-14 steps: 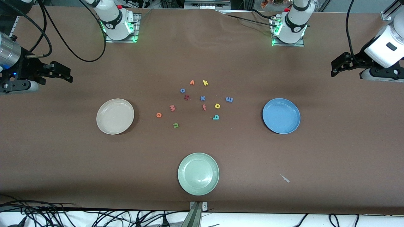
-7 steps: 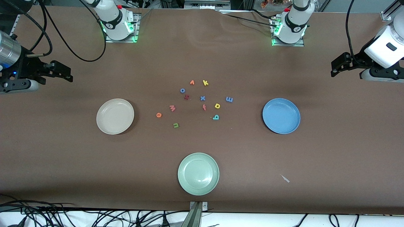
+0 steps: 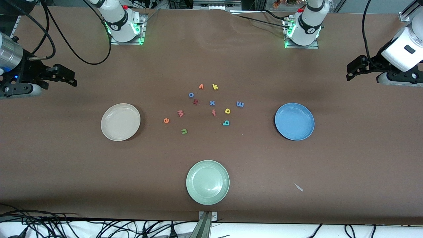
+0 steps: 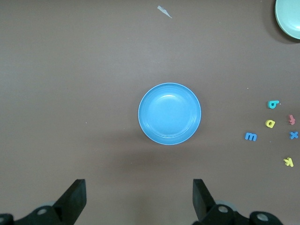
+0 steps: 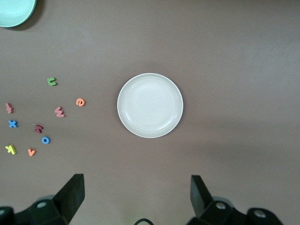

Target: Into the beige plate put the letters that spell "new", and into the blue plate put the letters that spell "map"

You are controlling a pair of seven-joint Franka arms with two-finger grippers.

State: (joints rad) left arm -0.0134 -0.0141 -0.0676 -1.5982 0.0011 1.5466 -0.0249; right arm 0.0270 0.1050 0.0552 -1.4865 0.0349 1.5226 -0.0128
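Observation:
The beige plate point(image 3: 120, 121) point(image 5: 150, 105) lies toward the right arm's end, the blue plate point(image 3: 294, 121) point(image 4: 169, 114) toward the left arm's end. Between them lie the green n point(image 3: 184, 131) point(image 5: 51, 81), orange e point(image 3: 166, 120) point(image 5: 80, 101), pink w point(image 3: 180, 113) point(image 5: 59, 111), blue m point(image 3: 240, 104) point(image 4: 251, 136), yellow a point(image 3: 227, 111) point(image 4: 270, 123) and teal p point(image 3: 226, 123) point(image 4: 273, 104). My right gripper point(image 3: 71, 78) point(image 5: 136, 185) hangs open and empty above the table near the beige plate. My left gripper point(image 3: 349, 72) point(image 4: 139, 186) hangs open and empty near the blue plate.
A pale green plate point(image 3: 207, 182) sits nearest the front camera. Other letters lie in the cluster: orange v point(image 3: 201, 86), yellow k point(image 3: 215, 87), blue o point(image 3: 191, 95), dark red h point(image 3: 195, 101), blue x point(image 3: 212, 103), red f point(image 3: 213, 112). A small white scrap point(image 3: 298, 187) lies beside the green plate.
The right gripper has not moved. The left arm, the plates and the letters have not moved.

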